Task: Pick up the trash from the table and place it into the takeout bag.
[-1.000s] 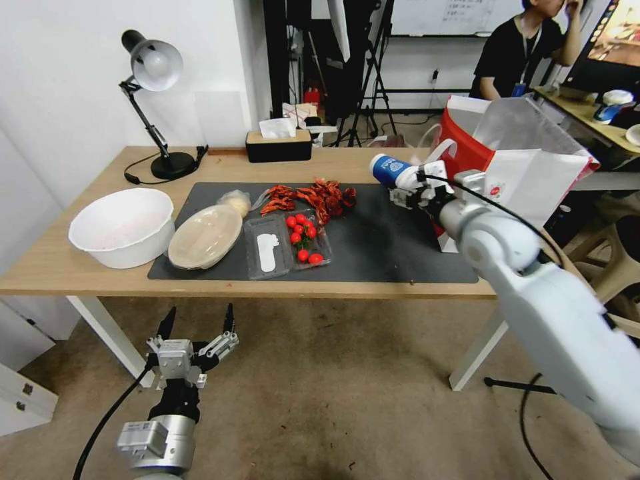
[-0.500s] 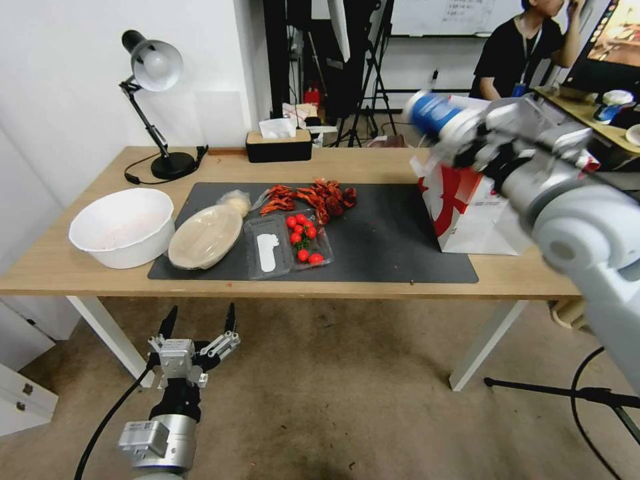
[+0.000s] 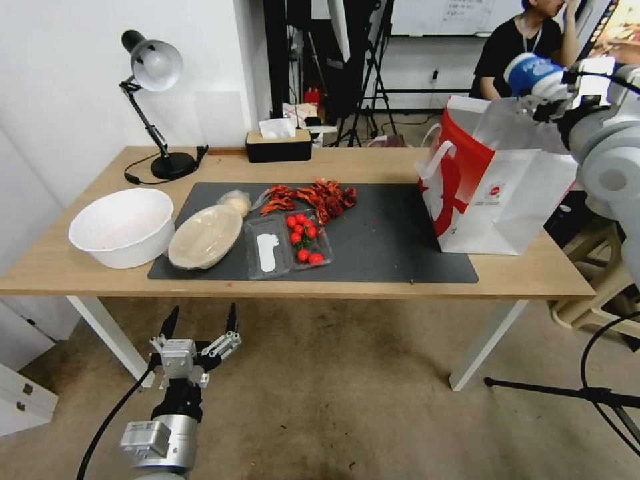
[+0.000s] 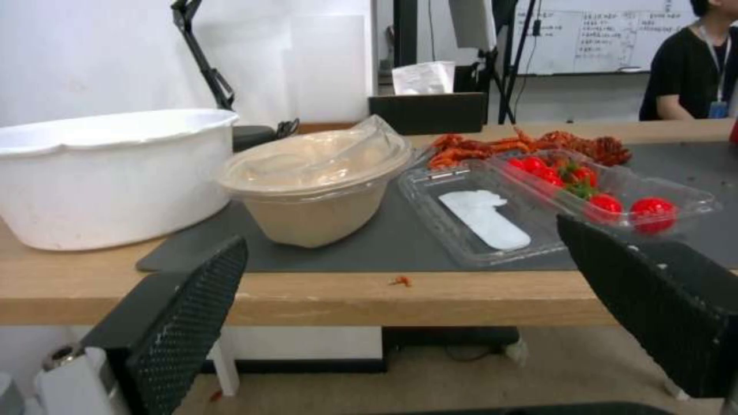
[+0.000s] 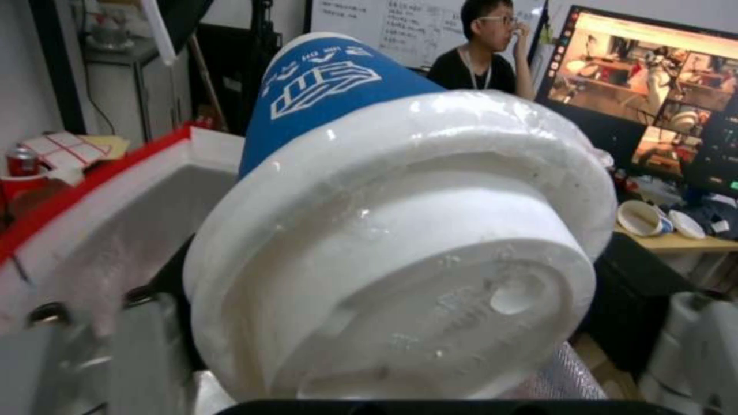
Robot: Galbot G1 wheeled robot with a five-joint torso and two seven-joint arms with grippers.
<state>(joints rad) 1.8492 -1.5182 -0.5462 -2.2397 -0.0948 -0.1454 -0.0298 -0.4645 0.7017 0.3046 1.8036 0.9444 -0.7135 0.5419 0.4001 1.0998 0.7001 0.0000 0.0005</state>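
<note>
My right gripper (image 3: 551,89) is opening around the blue paper cup with a white lid (image 3: 531,71), which is tilted in the air just above the open top of the takeout bag (image 3: 507,187). The right wrist view shows the cup's lid (image 5: 400,230) close up over the bag's white inside (image 5: 108,230). On the table's (image 3: 347,163) dark mat (image 3: 393,240) lie the beige oval lidded container (image 3: 205,235) and a small pale wrapped wad (image 3: 235,200). Below the table's front edge my left gripper (image 3: 197,330) hangs open; its wrist view faces the beige container (image 4: 315,178).
A big white bowl (image 3: 121,225) stands at the left. A clear clamshell of cherry tomatoes (image 3: 288,245) and red crayfish shells (image 3: 310,195) lie mid-mat. A desk lamp (image 3: 155,100) and a tissue box (image 3: 278,143) stand at the back.
My right arm has carried the blue cup up and to the right, from beside the bag's left side to above its open top. The left arm has stayed still.
</note>
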